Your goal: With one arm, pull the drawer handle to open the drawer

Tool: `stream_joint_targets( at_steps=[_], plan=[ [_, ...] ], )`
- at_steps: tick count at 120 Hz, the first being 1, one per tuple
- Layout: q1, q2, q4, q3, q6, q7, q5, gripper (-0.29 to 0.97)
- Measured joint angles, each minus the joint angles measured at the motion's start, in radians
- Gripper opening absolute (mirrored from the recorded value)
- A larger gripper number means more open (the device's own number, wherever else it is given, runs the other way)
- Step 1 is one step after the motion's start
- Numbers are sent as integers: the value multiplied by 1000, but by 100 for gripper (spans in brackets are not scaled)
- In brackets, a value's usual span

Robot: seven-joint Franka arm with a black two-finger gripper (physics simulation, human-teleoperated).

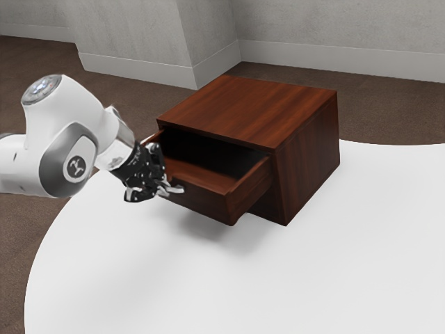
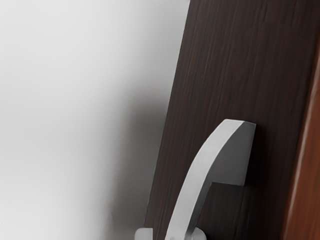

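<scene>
A dark wooden cabinet (image 1: 250,108) stands on the white table (image 1: 292,278). Its drawer (image 1: 215,186) is pulled partway out toward the exterior view's left, with the hollow inside showing. My black gripper (image 1: 157,188) is at the drawer front, open around the silver handle (image 1: 175,188). In the wrist view the curved silver handle (image 2: 215,165) runs down the dark drawer front (image 2: 225,65) to just under my hand.
The white table (image 2: 75,100) spreads out in front of the drawer and to the exterior view's right. Brown carpet and a pale wall with a skirting board (image 1: 160,69) lie behind the cabinet.
</scene>
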Motion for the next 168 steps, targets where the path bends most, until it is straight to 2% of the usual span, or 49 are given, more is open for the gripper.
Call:
stream_joint_targets(
  at_steps=[78, 114, 152, 168],
  plan=[
    [-12, -152, -149, 33, 6, -1, 6, -10],
    [-6, -182, -174, 49, 8, 0, -2, -8],
    [-5, -211, -186, 51, 29, 14, -8, 24],
    [1, -267, -218, 51, 35, 17, -7, 34]
  ],
)
